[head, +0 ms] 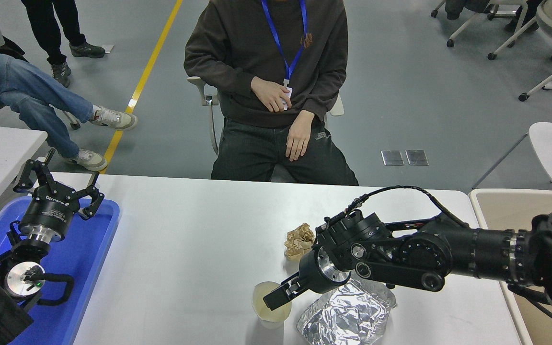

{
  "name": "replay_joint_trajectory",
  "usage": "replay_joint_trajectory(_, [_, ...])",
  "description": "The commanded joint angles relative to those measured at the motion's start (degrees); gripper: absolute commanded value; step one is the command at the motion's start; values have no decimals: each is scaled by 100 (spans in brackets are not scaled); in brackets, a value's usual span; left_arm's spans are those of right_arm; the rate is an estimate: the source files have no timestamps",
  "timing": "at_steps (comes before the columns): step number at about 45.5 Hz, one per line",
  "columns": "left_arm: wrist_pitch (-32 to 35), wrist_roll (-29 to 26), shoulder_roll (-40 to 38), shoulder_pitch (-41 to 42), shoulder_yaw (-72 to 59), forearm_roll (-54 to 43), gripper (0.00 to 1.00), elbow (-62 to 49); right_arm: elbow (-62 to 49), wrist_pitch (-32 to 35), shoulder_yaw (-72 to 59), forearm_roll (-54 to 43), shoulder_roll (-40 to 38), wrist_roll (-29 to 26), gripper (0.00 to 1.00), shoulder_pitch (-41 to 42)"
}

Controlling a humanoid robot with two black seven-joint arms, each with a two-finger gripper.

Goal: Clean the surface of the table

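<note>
The left gripper [58,184] is parked over the blue plastic tray [95,249] at the table's left edge, its jaws spread wide and empty. The plain white table surface [185,244] fills the middle of the view, bare across its left and centre. Near the front edge, right of centre, an open cream paper cup [271,304] stands upright. The right gripper [278,298] is lowered at the cup's rim, one finger seemingly inside; whether the jaws are closed on the wall cannot be told. A crumpled brown paper wad [299,240] lies just behind, and a crumpled silver foil sheet [348,314] just right. Grasping the cup appears to be in hand; next, a firm pinch and a lift toward the beige bin [515,211] at the right edge would be called for.
</note>
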Motion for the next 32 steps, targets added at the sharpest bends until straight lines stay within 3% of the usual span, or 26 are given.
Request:
replay_joint_trajectory(1, [5,0,0,0,0,0,100,0,-10,-29,-12,-71,-5,6,76,-52])
replay_joint_trajectory(3, [-3,0,0,0,0,0,100,0,-10,-29,-3,-63,-5,6,67,-52])
replay_joint_trajectory(6, [-3,0,0,0,0,0,100,0,-19,-46,-3,-54,4,-3,34,-43])
replay_joint_trajectory(8, [5,0,0,0,0,0,100,0,-36,-55,-12,-45,4,-3,31,-43])
replay_joint_trajectory(11, [-3,0,0,0,0,0,100,0,-71,-55,-21,-19,-5,-3,10,-25])
replay_joint_trajectory(14, [-3,0,0,0,0,0,100,0,-62,-46,-21,-1,-31,-3,0,-17])
replay_joint_trajectory(32, [-3,0,0,0,0,0,100,0,34,-20,23,52,-163,6,0,326])
